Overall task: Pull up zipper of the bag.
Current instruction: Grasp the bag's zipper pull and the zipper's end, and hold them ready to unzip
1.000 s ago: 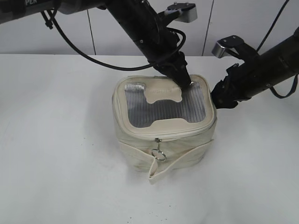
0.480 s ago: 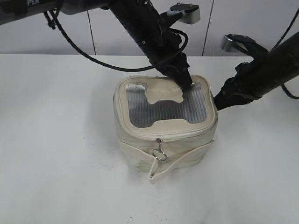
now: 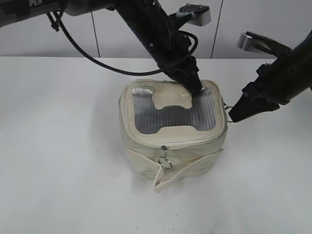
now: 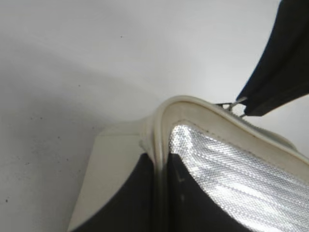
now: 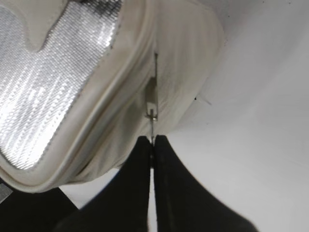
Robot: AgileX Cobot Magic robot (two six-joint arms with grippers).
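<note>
The cream-white bag (image 3: 170, 151) stands mid-table, lid up, with its grey ribbed window (image 3: 170, 117) and H-shaped patch. My left gripper (image 3: 195, 90) is shut on the lid's far rim (image 4: 161, 145), pinning it. My right gripper (image 3: 233, 118) is shut on a silver ring pull (image 5: 152, 116) of the zipper at the bag's right side and holds it taut, out from the bag. The zipper track (image 5: 155, 72) runs up from that pull. The other ring pull (image 3: 165, 162) hangs at the bag's front. The right jaws also show in the left wrist view (image 4: 244, 108).
The bag's strap band (image 3: 163, 178) hangs loose at the front. The white table (image 3: 63, 161) spreads around the bag. A white panelled wall (image 3: 97, 34) stands behind. The left arm's black cable (image 3: 83, 51) loops above the far table.
My right gripper has drawn back to the right, away from the bag's side, with the ring pull in it. The left gripper has stayed on the lid rim.
</note>
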